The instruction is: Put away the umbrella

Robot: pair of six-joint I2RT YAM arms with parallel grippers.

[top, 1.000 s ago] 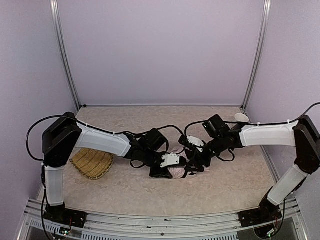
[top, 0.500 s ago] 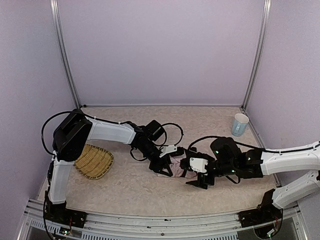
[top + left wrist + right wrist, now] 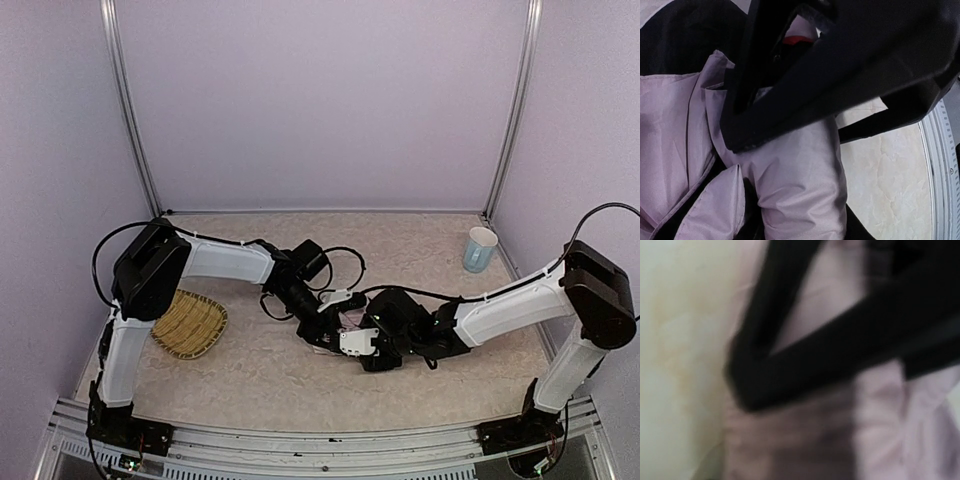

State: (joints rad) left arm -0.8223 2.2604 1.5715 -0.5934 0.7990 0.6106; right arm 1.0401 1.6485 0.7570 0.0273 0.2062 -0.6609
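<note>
The umbrella [image 3: 351, 321] lies folded on the table's middle as a bundle of pale pink fabric with black lining, mostly hidden under both grippers. My left gripper [image 3: 326, 330] presses on its left part. In the left wrist view the pink fabric [image 3: 800, 180] runs as a roll between dark shapes at the bottom edge, so the jaws seem closed on it. My right gripper [image 3: 363, 346] lies low against the umbrella's near right side. The right wrist view is blurred: pink fabric [image 3: 880, 430] crossed by a black bar. The shaft and handle are hidden.
A woven straw tray [image 3: 186, 323] lies at the left, near the left arm's elbow. A pale blue cup [image 3: 479, 248] stands at the back right. The left arm's black cable loops beside the umbrella at the back. The marbled tabletop [image 3: 250, 380] stretches in front.
My right arm has swung round and its gripper has moved left along the table onto the umbrella's near side. My left gripper has shifted only slightly on the fabric.
</note>
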